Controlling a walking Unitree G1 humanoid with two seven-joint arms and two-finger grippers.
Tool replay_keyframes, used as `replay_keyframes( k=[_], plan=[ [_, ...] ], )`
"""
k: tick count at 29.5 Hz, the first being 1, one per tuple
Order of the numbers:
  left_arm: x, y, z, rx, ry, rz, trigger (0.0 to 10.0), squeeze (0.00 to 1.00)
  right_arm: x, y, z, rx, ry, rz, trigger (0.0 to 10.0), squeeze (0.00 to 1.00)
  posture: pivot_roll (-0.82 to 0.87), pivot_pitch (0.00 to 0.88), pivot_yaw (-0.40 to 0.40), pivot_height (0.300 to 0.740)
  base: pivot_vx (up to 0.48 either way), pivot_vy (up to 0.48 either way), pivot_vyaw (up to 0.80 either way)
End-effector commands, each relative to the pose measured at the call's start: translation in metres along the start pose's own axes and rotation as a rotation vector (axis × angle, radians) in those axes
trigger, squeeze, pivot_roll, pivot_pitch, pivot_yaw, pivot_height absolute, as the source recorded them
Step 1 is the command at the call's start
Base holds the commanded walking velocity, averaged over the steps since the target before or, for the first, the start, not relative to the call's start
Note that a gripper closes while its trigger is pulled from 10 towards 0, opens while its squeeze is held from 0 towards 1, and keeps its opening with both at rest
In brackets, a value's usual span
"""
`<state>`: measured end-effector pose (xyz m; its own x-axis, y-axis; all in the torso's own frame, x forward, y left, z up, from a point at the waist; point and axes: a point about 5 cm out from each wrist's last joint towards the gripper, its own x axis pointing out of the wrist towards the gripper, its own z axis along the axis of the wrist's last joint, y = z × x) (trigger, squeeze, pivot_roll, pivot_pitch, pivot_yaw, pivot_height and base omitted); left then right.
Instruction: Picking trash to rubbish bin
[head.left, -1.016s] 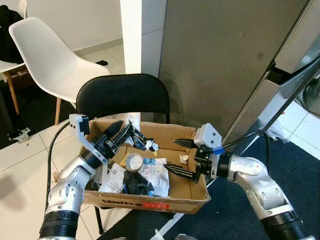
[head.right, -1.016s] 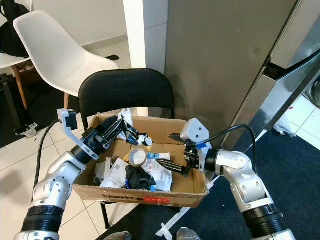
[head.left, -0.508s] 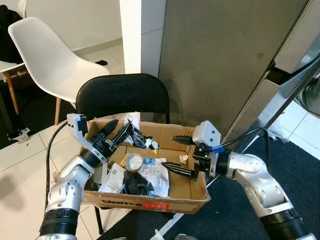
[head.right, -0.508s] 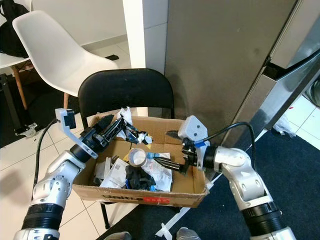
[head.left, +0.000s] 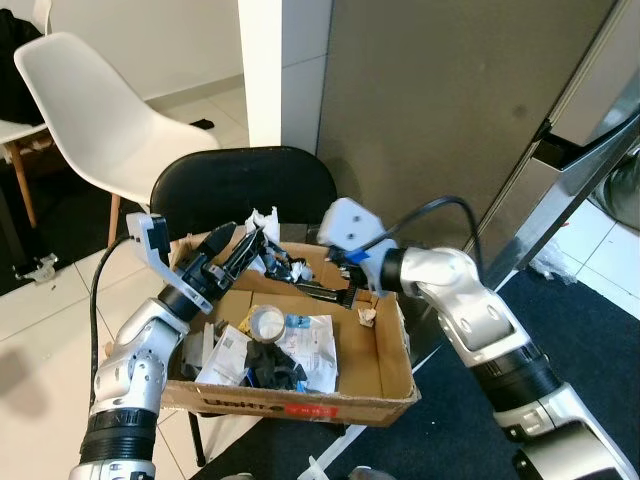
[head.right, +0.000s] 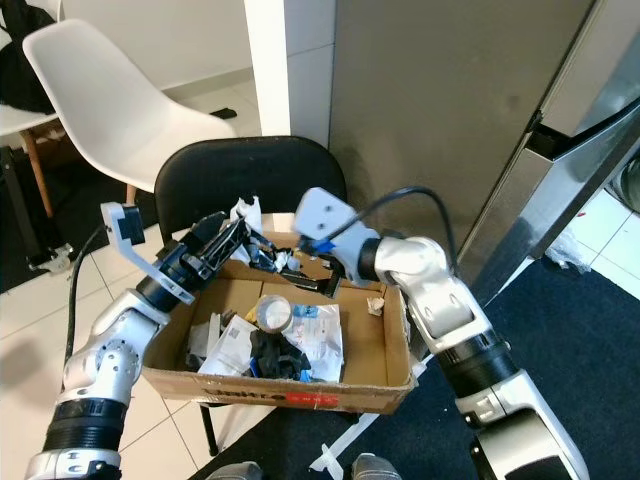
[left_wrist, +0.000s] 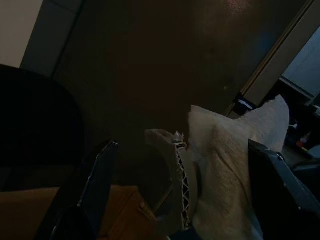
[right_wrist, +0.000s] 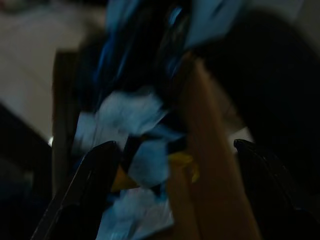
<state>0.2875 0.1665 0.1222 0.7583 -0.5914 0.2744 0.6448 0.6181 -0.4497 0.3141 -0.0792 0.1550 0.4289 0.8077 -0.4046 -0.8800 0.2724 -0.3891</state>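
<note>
Ahead we see one grey panel wall (head.left: 440, 100), then two chairs: one white chair (head.left: 90, 110) at the far left and one black chair (head.left: 240, 190) that carries one cardboard box (head.left: 300, 385). Our two arms come next in size. The right gripper (head.left: 310, 285) reaches across the box's far rim, its fingers (head.left: 320, 293) spread apart around a dark scrap (head.left: 283, 268) of trash near the middle of the far side; we cannot tell whether they touch it. The left gripper (head.left: 243, 252) sits at the far left corner, its fingers (left_wrist: 95, 185) parted, with a crumpled white tissue (head.left: 263, 222) lodged between them against one side.

Inside the box lie one roll of tape (head.left: 267, 322), one black lump (head.left: 270, 365), a spread of white papers (head.left: 310, 350) and one small crumpled bit (head.left: 366, 317) near the right wall. Bare cardboard floor shows along the box's right side. White floor tiles (head.left: 40, 340) lie open to the left, dark carpet (head.left: 450, 440) to the right.
</note>
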Motion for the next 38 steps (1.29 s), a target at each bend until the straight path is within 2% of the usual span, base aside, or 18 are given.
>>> replay_keyframes(
  k=[1,3,11,12,13,15,21,23,24,25,29,30,31,32,33,35,38],
  plan=[
    [0.001,-0.005,-0.004,0.043,0.031,-0.005,10.0,0.0,0.003,0.001,-0.004,-0.013,0.041,0.022,10.0,0.0,0.04,0.0,-0.063,0.74,0.0,0.0,0.0],
    [0.001,-0.007,-0.008,0.072,0.056,-0.01,10.0,0.0,0.003,0.001,-0.006,-0.009,0.053,0.028,10.0,0.0,0.04,0.0,-0.065,0.74,0.0,0.0,0.0],
    [-0.001,0.001,-0.013,0.037,0.056,0.033,10.0,0.0,-0.005,-0.007,-0.001,0.078,-0.041,-0.013,10.0,0.0,0.03,0.0,-0.065,0.74,0.0,0.0,0.0],
    [-0.002,0.006,-0.009,0.034,0.041,0.06,10.0,0.0,-0.015,-0.017,0.004,0.162,-0.136,-0.062,10.0,0.0,0.03,0.0,-0.065,0.74,0.0,0.0,0.0],
    [-0.003,0.008,-0.006,0.034,0.03,0.073,10.0,0.0,-0.019,-0.02,0.004,0.191,-0.17,-0.082,10.0,0.0,0.02,0.0,-0.064,0.74,0.0,0.0,0.0],
    [-0.005,0.014,-0.001,0.095,0.032,0.108,10.0,0.0,-0.026,-0.024,0.002,0.23,-0.198,-0.113,10.0,0.0,0.02,0.0,-0.064,0.74,0.0,0.0,0.0],
    [-0.014,0.039,0.027,0.278,0.004,0.264,10.0,0.0,-0.035,-0.018,-0.01,0.255,-0.188,-0.13,10.0,0.0,0.02,0.0,-0.055,0.74,0.0,0.0,0.0],
    [-0.017,0.043,0.037,0.343,0.025,0.273,10.0,0.0,-0.038,-0.017,-0.013,0.265,-0.184,-0.139,10.0,0.0,0.02,0.0,-0.055,0.74,0.0,0.0,0.0],
    [-0.016,0.042,0.04,0.375,0.048,0.246,10.0,0.0,-0.039,-0.017,-0.014,0.267,-0.181,-0.143,10.0,0.0,0.02,0.0,-0.055,0.74,0.0,0.0,0.0],
    [-0.01,0.034,0.043,0.401,0.075,0.169,10.0,0.0,-0.039,-0.018,-0.015,0.273,-0.182,-0.148,10.0,0.0,0.02,0.0,-0.055,0.74,0.0,0.0,0.0],
    [-0.006,0.026,0.041,0.411,0.107,0.089,10.0,0.0,-0.039,-0.017,-0.015,0.278,-0.186,-0.149,10.0,0.0,0.02,0.0,-0.053,0.74,0.0,0.0,0.0],
    [-0.005,0.014,0.029,0.513,0.238,-0.046,10.0,0.0,-0.038,-0.017,-0.015,0.276,-0.186,-0.146,10.0,0.0,0.02,0.0,-0.053,0.74,0.0,0.0,0.0],
    [-0.001,0.006,0.012,0.52,0.339,-0.124,10.0,0.0,-0.037,-0.016,-0.013,0.272,-0.189,-0.141,10.0,0.0,0.03,0.0,-0.053,0.74,0.0,0.0,0.0],
    [-0.001,0.006,0.012,0.52,0.339,-0.124,10.0,0.0,-0.037,-0.016,-0.013,0.272,-0.189,-0.141,10.0,0.0,0.03,0.0,-0.053,0.74,0.0,0.0,0.0],
    [-0.001,0.008,0.006,0.552,0.386,-0.123,10.0,0.0,-0.037,-0.016,-0.013,0.27,-0.19,-0.141,10.0,0.0,0.03,0.0,-0.053,0.74,0.0,0.0,0.0],
    [-0.005,0.014,-0.003,0.545,0.434,-0.105,10.0,0.0,-0.037,-0.017,-0.012,0.267,-0.191,-0.144,10.0,0.0,0.03,0.0,-0.054,0.74,0.0,0.0,0.0],
    [-0.01,0.015,-0.007,0.548,0.449,-0.1,10.0,0.0,-0.039,-0.019,-0.012,0.266,-0.19,-0.152,10.0,0.0,0.03,0.0,-0.055,0.74,0.0,0.0,0.0]
  ],
)
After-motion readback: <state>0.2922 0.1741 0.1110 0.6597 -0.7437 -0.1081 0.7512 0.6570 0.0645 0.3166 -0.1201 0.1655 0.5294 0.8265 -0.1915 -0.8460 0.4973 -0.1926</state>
